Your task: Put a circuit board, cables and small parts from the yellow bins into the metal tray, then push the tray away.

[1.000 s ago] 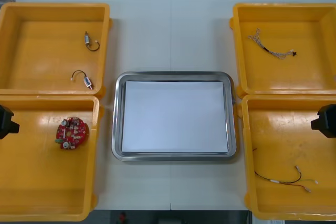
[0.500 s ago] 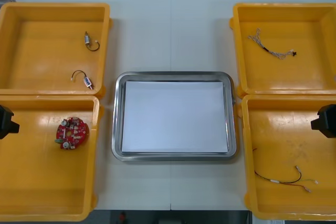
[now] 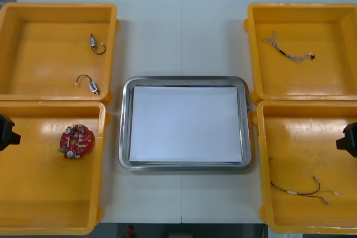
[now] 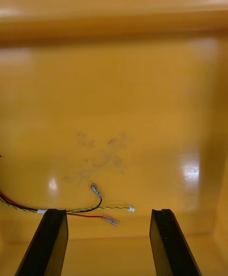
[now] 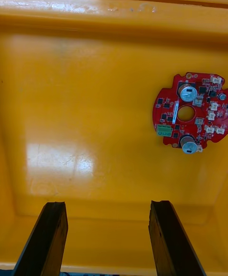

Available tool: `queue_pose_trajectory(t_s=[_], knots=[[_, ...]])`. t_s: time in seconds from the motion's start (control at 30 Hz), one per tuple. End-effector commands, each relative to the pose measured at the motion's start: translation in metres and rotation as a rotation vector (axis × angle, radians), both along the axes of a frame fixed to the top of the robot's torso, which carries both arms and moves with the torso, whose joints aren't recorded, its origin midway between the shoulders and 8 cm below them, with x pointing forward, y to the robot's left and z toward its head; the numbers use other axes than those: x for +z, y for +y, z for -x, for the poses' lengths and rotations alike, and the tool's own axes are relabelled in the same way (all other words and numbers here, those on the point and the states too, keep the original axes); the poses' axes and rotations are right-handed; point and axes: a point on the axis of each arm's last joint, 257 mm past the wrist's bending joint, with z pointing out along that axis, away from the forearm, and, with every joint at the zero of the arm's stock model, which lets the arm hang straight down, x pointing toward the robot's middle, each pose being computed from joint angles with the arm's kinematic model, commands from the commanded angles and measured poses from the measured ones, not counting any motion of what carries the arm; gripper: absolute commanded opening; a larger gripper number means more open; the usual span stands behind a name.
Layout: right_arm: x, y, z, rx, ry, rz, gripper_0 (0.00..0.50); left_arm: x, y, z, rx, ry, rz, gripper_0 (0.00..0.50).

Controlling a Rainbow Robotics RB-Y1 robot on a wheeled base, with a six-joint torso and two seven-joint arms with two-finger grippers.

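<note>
Round red circuit board (image 3: pixel 76 141) lies in the yellow bin (image 3: pixel 33 204) just left of the metal tray (image 3: pixel 184 79), between the tray and the left gripper (image 5: pixel 105 205), likely its nearest taker, fingers apart. Across the tray, the right gripper (image 4: pixel 107 211), also spread, hangs above a red and yellow cable (image 3: pixel 295 192).

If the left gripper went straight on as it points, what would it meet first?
Probably the bare floor of the yellow bin; the left gripper is open and the circuit board lies aside, ahead of one finger.
</note>
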Motion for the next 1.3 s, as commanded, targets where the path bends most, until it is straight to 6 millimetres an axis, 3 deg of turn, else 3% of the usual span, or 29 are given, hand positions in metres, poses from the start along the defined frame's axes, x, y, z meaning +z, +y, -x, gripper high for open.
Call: queue_pose_trajectory(t_s=[0.03,0.47,0.63,0.9,1.1,1.3], knots=[[0.017,-0.021,0.003,-0.142,-0.051,-0.038,0.500,0.005,0.004,-0.002,-0.089,-0.014,-0.051,0.500],[0.023,0.002,0.021,-0.355,-0.119,-0.150,0.500,0.009,-0.029,-0.004,-0.406,-0.036,-0.046,0.500],[0.013,0.016,0.035,-0.450,-0.103,-0.221,0.500,0.003,-0.037,-0.010,-0.559,-0.066,-0.105,0.500],[0.000,0.049,0.039,-0.601,-0.081,-0.365,0.500,-0.004,-0.051,-0.014,-0.816,-0.087,-0.194,0.500],[-0.009,0.076,0.042,-0.722,-0.047,-0.472,0.500,-0.025,-0.075,-0.010,-1.014,-0.103,-0.221,0.500],[-0.028,0.089,0.054,-0.804,0.011,-0.489,0.500,-0.036,-0.084,-0.008,-1.150,-0.117,-0.269,0.500]])
